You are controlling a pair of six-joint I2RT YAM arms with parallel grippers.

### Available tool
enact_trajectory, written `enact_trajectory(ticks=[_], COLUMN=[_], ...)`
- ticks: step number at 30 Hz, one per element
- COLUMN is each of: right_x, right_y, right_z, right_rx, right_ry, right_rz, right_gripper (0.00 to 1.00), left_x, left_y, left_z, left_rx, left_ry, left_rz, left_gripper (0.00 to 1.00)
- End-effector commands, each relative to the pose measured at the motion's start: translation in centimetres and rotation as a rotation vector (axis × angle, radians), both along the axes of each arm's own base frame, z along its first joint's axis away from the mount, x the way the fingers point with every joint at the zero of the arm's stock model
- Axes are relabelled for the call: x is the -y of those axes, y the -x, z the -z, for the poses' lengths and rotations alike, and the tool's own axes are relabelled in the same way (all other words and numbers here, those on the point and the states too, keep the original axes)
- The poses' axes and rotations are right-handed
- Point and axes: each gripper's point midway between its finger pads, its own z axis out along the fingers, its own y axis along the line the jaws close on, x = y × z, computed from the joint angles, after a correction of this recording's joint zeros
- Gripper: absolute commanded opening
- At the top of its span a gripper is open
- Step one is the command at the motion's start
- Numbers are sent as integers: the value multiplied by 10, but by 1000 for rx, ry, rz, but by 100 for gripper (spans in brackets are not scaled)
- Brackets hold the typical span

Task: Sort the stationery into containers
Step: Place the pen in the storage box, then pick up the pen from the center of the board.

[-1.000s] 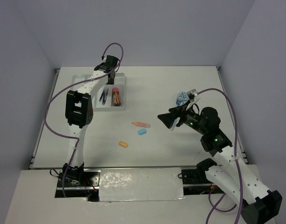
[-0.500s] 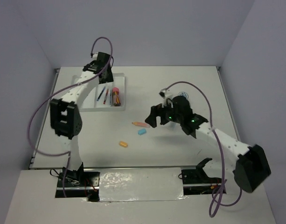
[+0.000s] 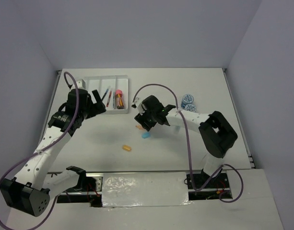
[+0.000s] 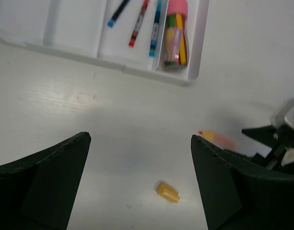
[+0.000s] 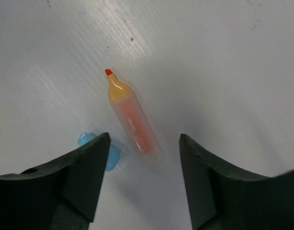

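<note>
Tabletop [image 3: 175, 158], white and walled in grey, seen from above with two robot arms reaching out from its near edge. A white tray [image 3: 108, 77] with four long compartments lies at the far left, its length running near to far so that long, thin things can lie flat inside it.

The left gripper [image 4: 140, 139] hovers just near of the tray. Its jaws are spread wide and hold nothing. The right gripper [image 5: 144, 136] hangs over the middle of the tabletop with its jaws apart, one on each side of an orange highlighter [image 5: 135, 122] and touching neither side of it. This looks like a line-up for a pinch across the barrel, the narrow way, which should give the firmest hold.

Two round blue-lidded tubs [image 3: 187, 101] sit close together at the far right, well apart from the tray and not yet sorted. A pink-capped tube [image 4: 174, 36] of coloured sticks lies in the tray's rightmost compartment, and three thin pens [image 4: 137, 26], blue and red, lie side by side in the compartment to its left. The two left compartments show nothing in the left wrist view.

The highlighter lies flat, tip pointing left. A light-blue eraser [image 3: 146, 135] rests just beside its blunt end, partly hidden by one right jaw and at risk of being nudged. An orange eraser [image 4: 167, 191] sits alone, nearer and further left.
</note>
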Motion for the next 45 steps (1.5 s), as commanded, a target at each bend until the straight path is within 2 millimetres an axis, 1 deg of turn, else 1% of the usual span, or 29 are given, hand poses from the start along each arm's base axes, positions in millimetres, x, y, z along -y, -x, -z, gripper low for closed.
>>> enact_trajectory(ticks=[1,2,3,6,10,15,19,21,23,24,25,26,27,28,29,30,31,32,33,34,35,36,38,39,41,42,43,44,45], right_x=[-8,-10,-11,-14,-14,-11,-11,-12,-14,-16,-18,-14,-14,-12,-5,8,17,24,29,40,45,50,61,66,70,69,72,71,71], right_y=[-4,-4,-3,-1,0,-4,-5,-5,-14,-24,-29,-34,-37,-40,-44,-50,-47,-45,-41,-30,-24,-11,6,17,28,33,38,42,47], right_z=[11,13,17,25,40,50,52,48,31,20,9,-11,-22,-45,-57,-66,-86,-95,-101,-109,-111,-107,-107,-104,-101,-101,-102,-103,-105], right_rx=[15,11,2,-20,-35,-50,-55,-48,4,40,62,78,87,122,135,165,191,188,188,177,160,136,132,118,100,96,102,99,102], right_ry=[87,91,99,112,146,178,179,161,105,60,22,-46,-90,-140,-176,-178,-207,-228,-228,-216,-221,-193,-191,-180,-174,-174,-180,-192,-208], right_rz=[-73,-81,-86,-101,-93,-68,-57,-44,13,49,79,144,171,201,269,364,408,456,474,484,511,514,514,503,486,471,465,453,442], right_gripper=[63,58,57,55,52,43,27,17,11,0,0,0,0,0,0,0,0,0,0,0,0,0,0,0,0,0,0,0,0], left_x=[17,15,13,6,5,8,1,0,4,10,16,26,31,37,41,54,56,51,55,65,65,71,83,91,102,106,108,115,120], left_y=[20,26,31,39,42,42,46,48,50,50,50,53,53,54,57,66,70,68,71,83,82,85,83,85,85,90,92,89,89], left_z=[4,7,3,6,13,18,13,13,15,19,22,36,40,46,58,65,71,74,75,86,84,96,105,123,134,151,157,156,166], left_rx=[-2,-12,4,-2,-14,-27,-16,-19,-22,-19,-21,-59,-62,-76,-106,-133,-146,-121,-115,-158,-144,-182,-218,-287,-350,-425,-459,-471,-501], left_ry=[42,24,16,-26,-39,-21,-15,10,57,106,142,212,247,267,317,321,326,344,343,299,323,291,296,269,275,238,231,235,211], left_rz=[121,136,137,145,160,160,111,79,73,67,77,74,61,55,-4,0,-43,-168,-193,-185,-256,-258,-268,-270,-298,-318,-341,-339,-339], left_gripper=[99,99,99,99,99,99,99,99,99,100,99,99,99,99,99,99,99,99,99,99,99,99,98,97,94,90,88,87,86])
